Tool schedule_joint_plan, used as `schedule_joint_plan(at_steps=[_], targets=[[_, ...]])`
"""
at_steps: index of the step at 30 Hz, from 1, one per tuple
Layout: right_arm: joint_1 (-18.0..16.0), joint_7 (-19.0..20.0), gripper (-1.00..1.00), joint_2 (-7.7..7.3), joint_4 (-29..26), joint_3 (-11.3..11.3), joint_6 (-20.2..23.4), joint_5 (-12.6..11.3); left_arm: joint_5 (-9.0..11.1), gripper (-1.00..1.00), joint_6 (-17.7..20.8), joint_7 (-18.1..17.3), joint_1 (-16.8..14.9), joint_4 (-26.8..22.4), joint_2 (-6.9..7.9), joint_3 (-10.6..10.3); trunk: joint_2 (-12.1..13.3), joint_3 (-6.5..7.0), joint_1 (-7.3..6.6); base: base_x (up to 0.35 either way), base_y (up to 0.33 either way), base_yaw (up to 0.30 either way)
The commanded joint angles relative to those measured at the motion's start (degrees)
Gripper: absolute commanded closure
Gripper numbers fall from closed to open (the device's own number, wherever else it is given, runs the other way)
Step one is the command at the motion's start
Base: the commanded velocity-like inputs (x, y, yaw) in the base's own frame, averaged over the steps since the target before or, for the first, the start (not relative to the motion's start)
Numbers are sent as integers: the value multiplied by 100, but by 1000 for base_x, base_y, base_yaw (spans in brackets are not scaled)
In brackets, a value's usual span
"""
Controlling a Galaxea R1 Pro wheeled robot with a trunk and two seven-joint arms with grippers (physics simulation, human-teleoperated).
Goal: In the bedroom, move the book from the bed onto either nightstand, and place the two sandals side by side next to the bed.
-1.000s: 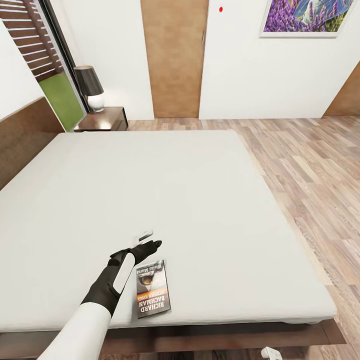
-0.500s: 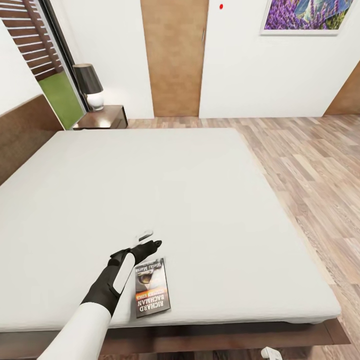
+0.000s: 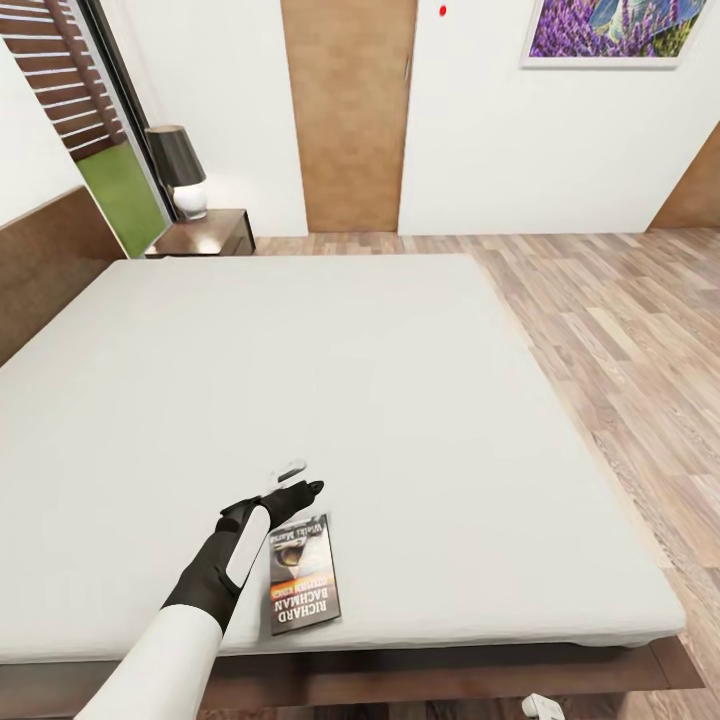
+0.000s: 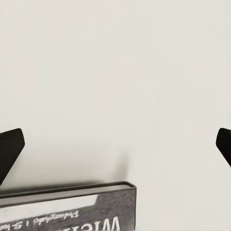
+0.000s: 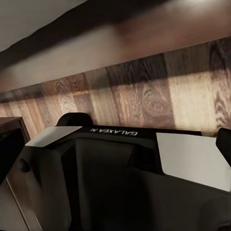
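Bed: plain light-grey mattress on a dark wood base, headboard at 9 o'clock. Book lies flat near the mattress's 6 o'clock edge, just beside the left gripper, apart from it. In the left wrist view the fingertips stand wide apart over the mattress, book's edge between them. Nightstand with a lamp at 11 o'clock. Wood-plank floor, brown door, lavender picture. Right gripper's jaws: cannot tell.

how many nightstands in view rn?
1. The nightstand stands at the far corner of the bed, by the window, with a lamp on top. A second one may be out of frame.
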Motion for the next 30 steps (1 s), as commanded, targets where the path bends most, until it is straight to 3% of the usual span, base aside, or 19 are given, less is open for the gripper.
schedule_joint_plan(at_steps=[1,10,16,24,30], targets=[[-8,25,-100,-3,21,-7,24,-51,61,-100,34,38,-2,-9,-4,13,-44,-22,22,0,0,0],[-8,25,-100,-3,21,-8,24,-51,61,-100,34,36,-2,-11,-5,10,-405,-184,220,0,0,0],[-8,25,-100,-3,21,-10,24,-51,61,-100,34,40,-2,-14,-4,10,-405,-184,220,0,0,0],[-8,25,-100,-3,21,-10,24,-51,61,-100,34,40,-2,-7,-5,14,-726,-328,396,0,0,0],[-8,25,-100,-3,21,-10,24,-51,61,-100,34,40,-2,-13,-5,14,-726,-328,396,0,0,0]])
